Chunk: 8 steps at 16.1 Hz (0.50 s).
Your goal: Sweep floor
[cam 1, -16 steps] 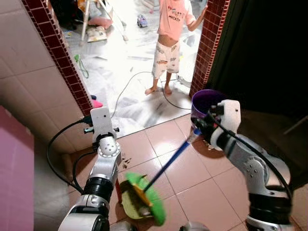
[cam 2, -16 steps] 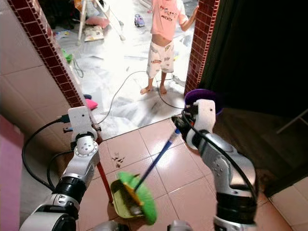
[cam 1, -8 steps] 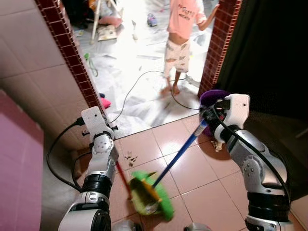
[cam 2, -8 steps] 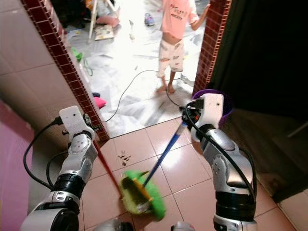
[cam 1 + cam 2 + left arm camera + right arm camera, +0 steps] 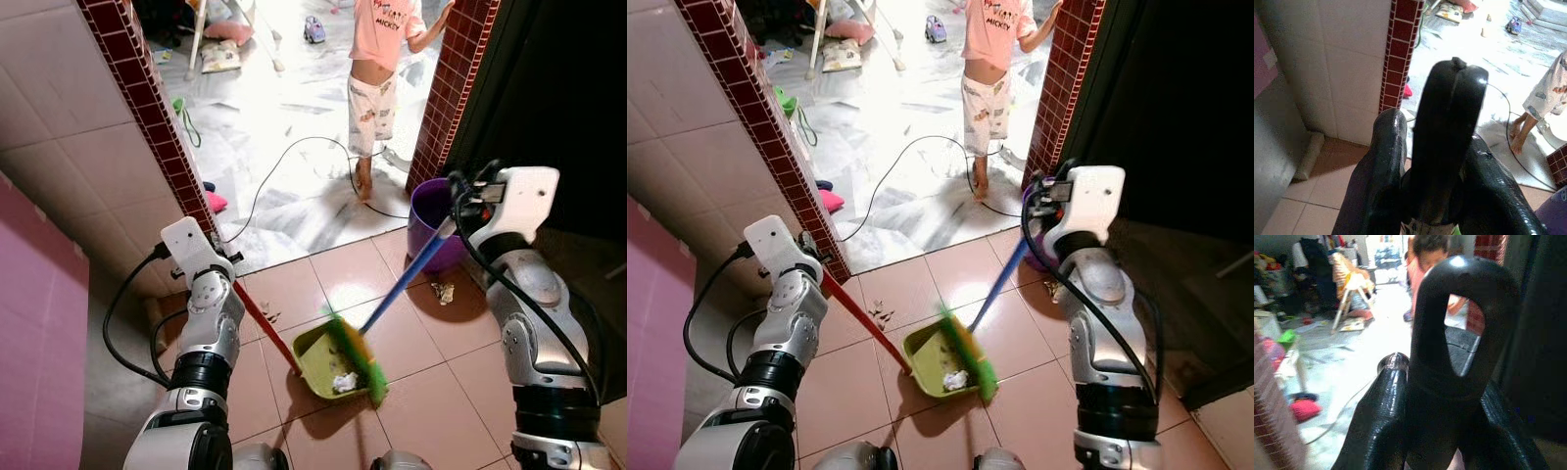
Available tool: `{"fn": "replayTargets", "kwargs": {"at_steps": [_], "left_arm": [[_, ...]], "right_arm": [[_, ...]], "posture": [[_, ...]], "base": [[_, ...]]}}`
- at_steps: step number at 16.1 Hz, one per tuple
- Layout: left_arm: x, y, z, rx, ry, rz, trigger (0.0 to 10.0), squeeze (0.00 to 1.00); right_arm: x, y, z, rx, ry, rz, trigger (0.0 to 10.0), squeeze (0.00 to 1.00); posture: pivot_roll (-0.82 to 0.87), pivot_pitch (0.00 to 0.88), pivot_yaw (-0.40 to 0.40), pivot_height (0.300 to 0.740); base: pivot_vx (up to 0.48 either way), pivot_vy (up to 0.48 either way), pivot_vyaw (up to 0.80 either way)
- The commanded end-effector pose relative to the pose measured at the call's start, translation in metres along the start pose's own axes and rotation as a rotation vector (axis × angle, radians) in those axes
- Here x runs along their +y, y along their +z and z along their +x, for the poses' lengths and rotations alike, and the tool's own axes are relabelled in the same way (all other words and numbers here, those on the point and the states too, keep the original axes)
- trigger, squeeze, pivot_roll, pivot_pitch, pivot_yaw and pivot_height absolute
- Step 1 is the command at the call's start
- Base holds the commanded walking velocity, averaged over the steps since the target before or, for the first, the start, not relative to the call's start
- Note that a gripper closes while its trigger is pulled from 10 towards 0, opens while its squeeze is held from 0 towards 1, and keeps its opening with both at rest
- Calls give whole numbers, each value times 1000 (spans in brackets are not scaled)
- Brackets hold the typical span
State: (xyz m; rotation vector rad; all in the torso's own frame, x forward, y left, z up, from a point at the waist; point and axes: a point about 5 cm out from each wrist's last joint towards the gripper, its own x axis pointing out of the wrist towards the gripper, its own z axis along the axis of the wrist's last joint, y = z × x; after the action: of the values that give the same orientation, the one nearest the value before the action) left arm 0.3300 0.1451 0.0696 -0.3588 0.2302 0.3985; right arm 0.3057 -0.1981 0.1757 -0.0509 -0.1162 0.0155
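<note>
A green dustpan [image 5: 323,360] on a red handle [image 5: 263,326] rests on the terracotta tiles with pale scraps [image 5: 342,382] inside. My left gripper [image 5: 228,281] is shut on the top of that handle, as the left wrist view confirms [image 5: 1436,161]. The broom's green and orange head [image 5: 358,358] stands at the pan's right edge, on a blue stick [image 5: 404,279]. My right gripper [image 5: 460,210] is shut on the stick's black end [image 5: 1449,333]. Small crumbs [image 5: 266,315] lie left of the pan, and a crumpled scrap [image 5: 443,292] lies to its right.
A purple bucket [image 5: 432,217] stands by the red brick doorpost [image 5: 453,93]. A person [image 5: 378,69] stands barefoot in the doorway, with a cable [image 5: 294,162] snaking across the pale floor. A brick-edged tiled wall [image 5: 147,127] is on the left.
The broom head has swung from over the dustpan to its right edge, so the pan's inside with scraps now shows. My right gripper has risen and gone right. The camera has shifted.
</note>
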Motion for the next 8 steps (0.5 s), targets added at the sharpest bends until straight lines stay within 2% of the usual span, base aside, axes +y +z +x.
{"fn": "replayTargets", "kwargs": {"at_steps": [1,4,7,8], "left_arm": [[-1,20,6,-51,4,-51,10000,0],[1,28,9,-60,14,-96,10000,0],[2,44,7,-104,10,-142,10000,0],[-1,53,5,-123,-12,-176,10000,0]], "right_arm": [[-11,6,2,-30,-61,-136,10000,0],[-23,-4,1,4,-118,-213,10000,0],[-23,-19,-3,56,-110,-177,10000,0],[-18,-29,-6,84,-96,-143,10000,0]], "posture": [[-181,0,58,740],[-178,0,55,740],[-177,0,58,740],[-171,0,57,740]], "base": [[0,0,0],[0,0,0],[0,0,0],[0,0,0]]}}
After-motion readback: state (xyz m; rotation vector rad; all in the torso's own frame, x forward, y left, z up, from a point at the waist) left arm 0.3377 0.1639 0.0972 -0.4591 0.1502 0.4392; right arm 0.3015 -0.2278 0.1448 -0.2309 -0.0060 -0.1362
